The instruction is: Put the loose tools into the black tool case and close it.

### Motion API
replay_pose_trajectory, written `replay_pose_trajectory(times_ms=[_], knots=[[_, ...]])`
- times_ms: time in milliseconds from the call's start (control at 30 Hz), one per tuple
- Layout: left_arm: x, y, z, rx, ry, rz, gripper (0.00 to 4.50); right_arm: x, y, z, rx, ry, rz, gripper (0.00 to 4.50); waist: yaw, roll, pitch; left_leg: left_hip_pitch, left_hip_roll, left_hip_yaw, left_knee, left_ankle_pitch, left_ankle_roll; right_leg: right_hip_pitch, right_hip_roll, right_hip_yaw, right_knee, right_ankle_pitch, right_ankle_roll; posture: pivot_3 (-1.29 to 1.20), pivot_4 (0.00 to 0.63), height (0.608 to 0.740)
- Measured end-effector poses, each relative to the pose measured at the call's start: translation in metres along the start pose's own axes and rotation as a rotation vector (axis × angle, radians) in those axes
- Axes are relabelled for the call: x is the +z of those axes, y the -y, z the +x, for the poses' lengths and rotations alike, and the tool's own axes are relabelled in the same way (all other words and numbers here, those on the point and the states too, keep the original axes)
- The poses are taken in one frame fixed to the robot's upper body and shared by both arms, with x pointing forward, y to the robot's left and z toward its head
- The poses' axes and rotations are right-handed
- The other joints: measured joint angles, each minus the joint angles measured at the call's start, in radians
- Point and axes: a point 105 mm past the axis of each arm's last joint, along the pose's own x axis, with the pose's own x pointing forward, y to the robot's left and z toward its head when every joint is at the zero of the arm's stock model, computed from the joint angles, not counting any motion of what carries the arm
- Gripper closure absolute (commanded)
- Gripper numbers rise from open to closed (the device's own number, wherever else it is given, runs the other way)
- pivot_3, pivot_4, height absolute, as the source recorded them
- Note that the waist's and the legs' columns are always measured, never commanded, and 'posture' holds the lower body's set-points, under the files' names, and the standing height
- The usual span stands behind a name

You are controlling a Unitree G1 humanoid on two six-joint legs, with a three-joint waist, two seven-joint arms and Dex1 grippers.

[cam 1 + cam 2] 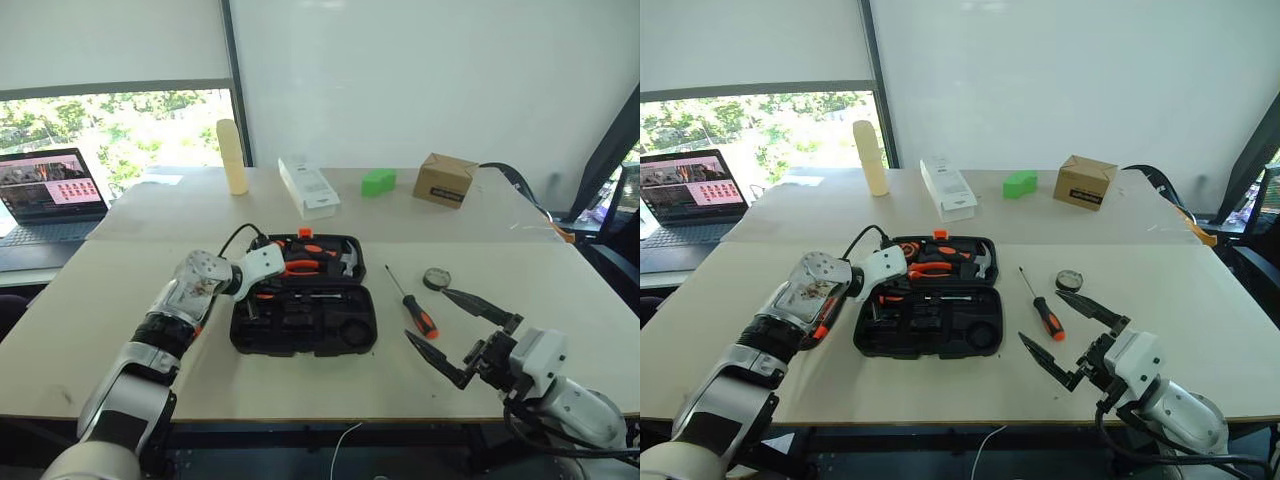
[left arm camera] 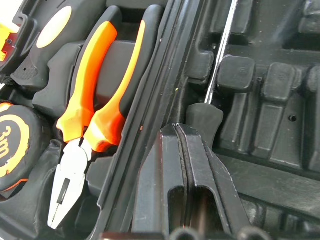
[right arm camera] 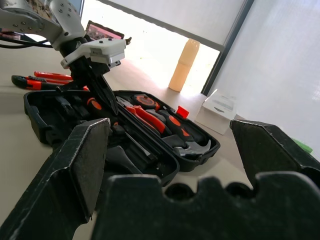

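Black moulded plastic, the tool case (image 1: 303,308) lies open near the middle of the pale tabletop (image 1: 90,330), its lid half away from the robot holding orange-handled pliers (image 2: 85,125), a hammer (image 3: 195,148) and a tape measure (image 2: 12,145). The left gripper (image 2: 187,150) reaches down into the case's near half at its left side, jaws clenched together; its tips sit against a slim steel shaft (image 2: 222,50) lying in a moulded slot, though whether they grasp it cannot be told. To the right of the case, an orange-and-black-handled screwdriver (image 1: 413,303) lies on the tabletop, and just beyond it sits a small dark tape roll (image 1: 437,278). The right gripper (image 1: 463,335) hangs above the tabletop near these two, jaws released and spread wide, holding nothing. In the right wrist view, two more orange tools (image 3: 37,80) lie on the tabletop beyond the far side of the case. Farther back stand a brown cardboard box (image 1: 444,180), a green block (image 1: 378,182), a white box (image 1: 309,187) and a pale bottle (image 1: 232,157); a laptop (image 1: 45,195) is at the left.
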Motion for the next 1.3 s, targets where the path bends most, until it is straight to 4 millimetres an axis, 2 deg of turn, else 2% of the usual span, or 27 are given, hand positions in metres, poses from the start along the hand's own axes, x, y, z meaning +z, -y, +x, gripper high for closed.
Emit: replay_pose_trajectory(times_ms=[167,233,267,333,367,400,467,567,600,667,767,800,933,1000,1100,1200,1300], knots=[[-0.001,0.001,-0.005,0.018,0.084,-0.033,4.44,-0.003,0.003,-0.009,-0.034,-0.028,0.000,0.00,0.001,0.001,0.000,-0.001,0.000,0.001,0.000,0.000,0.000,-0.002,0.000,0.001,0.000,0.000,0.000,0.00,0.150,0.740],[0.000,0.001,-0.009,0.029,0.154,-0.079,3.93,-0.005,0.008,-0.017,-0.068,-0.050,-0.001,0.00,0.001,0.000,0.000,-0.004,0.000,0.001,0.000,0.000,0.000,-0.004,0.000,0.001,0.001,0.000,0.000,0.00,0.150,0.740],[0.004,-0.002,-0.021,0.041,0.252,-0.099,3.72,-0.007,0.010,-0.030,-0.090,-0.081,0.018,0.00,0.002,0.000,0.000,-0.006,0.001,0.000,0.000,0.000,0.000,-0.006,0.000,0.001,0.001,0.000,0.000,0.00,0.150,0.740],[0.001,-0.007,-0.043,0.050,0.314,-0.097,3.00,-0.011,0.010,-0.045,-0.095,-0.132,0.031,0.00,-0.001,0.000,0.000,-0.006,0.001,0.000,-0.001,0.000,0.000,-0.007,0.000,0.001,0.001,0.000,0.000,0.00,0.150,0.740],[-0.001,-0.011,-0.065,0.064,0.354,-0.094,2.52,-0.017,0.010,-0.060,-0.108,-0.189,0.042,0.00,-0.006,0.000,0.000,-0.005,0.001,0.000,-0.002,0.000,0.000,-0.007,0.000,0.001,0.000,0.000,0.000,0.00,0.150,0.740],[-0.002,-0.012,-0.083,0.063,0.409,-0.101,2.23,-0.021,0.010,-0.072,-0.116,-0.235,0.049,0.00,-0.010,0.000,0.000,-0.005,0.001,0.000,-0.002,0.000,0.000,-0.007,0.000,0.003,-0.001,0.000,0.000,0.00,0.150,0.740],[-0.006,-0.010,-0.101,0.056,0.450,-0.098,1.55,-0.027,0.010,-0.084,-0.127,-0.285,0.065,0.00,-0.012,0.001,0.000,-0.003,0.001,0.001,-0.003,-0.001,0.001,-0.005,0.000,0.004,-0.002,0.000,0.000,0.00,0.150,0.740],[-0.040,0.014,-0.130,-0.030,0.394,-0.123,0.51,-0.033,0.006,-0.100,-0.136,-0.347,0.078,0.00,-0.017,0.001,0.000,0.005,0.001,0.004,-0.009,-0.002,0.002,-0.002,0.001,0.009,-0.004,0.000,0.000,0.00,0.150,0.740],[-0.044,0.018,-0.133,-0.040,0.396,-0.142,0.14,-0.035,0.006,-0.101,-0.142,-0.362,0.077,0.00,-0.015,0.001,0.000,0.005,0.001,0.004,-0.009,-0.002,0.002,-0.002,0.001,0.009,-0.005,0.000,0.000,0.00,0.150,0.740],[-0.057,0.033,-0.145,-0.085,0.373,-0.166,0.05,-0.041,0.010,-0.102,-0.164,-0.418,0.078,0.00,-0.012,0.001,0.000,0.005,0.001,0.004,-0.009,-0.002,0.002,-0.002,0.001,0.010,-0.004,0.001,0.000,0.00,0.150,0.740],[-0.069,0.044,-0.160,-0.074,0.356,-0.211,0.05,-0.050,0.023,-0.087,-0.191,-0.490,0.127,0.00,-0.011,0.002,0.001,0.006,0.001,0.004,-0.009,-0.001,0.002,-0.002,0.001,0.010,-0.004,0.001,0.000,0.00,0.150,0.740],[-0.069,0.045,-0.163,-0.069,0.363,-0.212,0.05,-0.050,0.029,-0.074,-0.178,-0.506,0.142,0.00,-0.011,0.002,0.001,0.006,0.001,0.004,-0.009,-0.001,0.002,-0.002,0.001,0.010,-0.004,0.001,-0.001,0.00,0.150,0.740],[-0.061,0.052,-0.164,-0.088,0.396,-0.215,0.05,-0.044,0.043,-0.028,-0.112,-0.566,0.168,0.00,-0.004,0.002,0.001,0.005,0.002,0.003,-0.011,-0.001,0.002,-0.002,0.002,0.008,-0.006,0.002,-0.001,0.00,0.150,0.740],[-0.061,0.057,-0.162,-0.096,0.400,-0.219,0.05,-0.052,0.045,-0.018,-0.089,-0.652,0.191,0.00,-0.002,0.002,0.001,0.003,0.001,0.003,-0.013,-0.001,0.002,-0.004,0.001,0.008,-0.007,0.002,-0.001,0.00,0.150,0.740],[-0.060,0.064,-0.155,-0.100,0.417,-0.227,0.05,-0.066,0.052,0.012,-0.068,-0.757,0.275,0.00,-0.010,0.002,0.002,0.000,0.001,0.004,-0.013,-0.001,0.002,-0.006,0.000,0.010,-0.010,0.002,0.000,0.00,0.150,0.740],[-0.060,0.067,-0.152,-0.093,0.416,-0.226,0.05,-0.077,0.052,0.025,-0.053,-0.833,0.314,0.00,-0.009,0.002,0.002,-0.001,0.002,0.003,-0.015,-0.001,0.002,-0.007,0.001,0.008,-0.013,0.003,-0.001,0.00,0.150,0.740],[-0.061,0.070,-0.150,-0.080,0.415,-0.239,0.00,-0.094,0.057,0.040,-0.078,-0.876,0.350,0.64,-0.011,0.002,0.002,-0.005,0.001,0.004,-0.015,-0.001,0.002,-0.010,0.000,0.009,-0.014,0.003,0.000,0.00,0.150,0.740]])
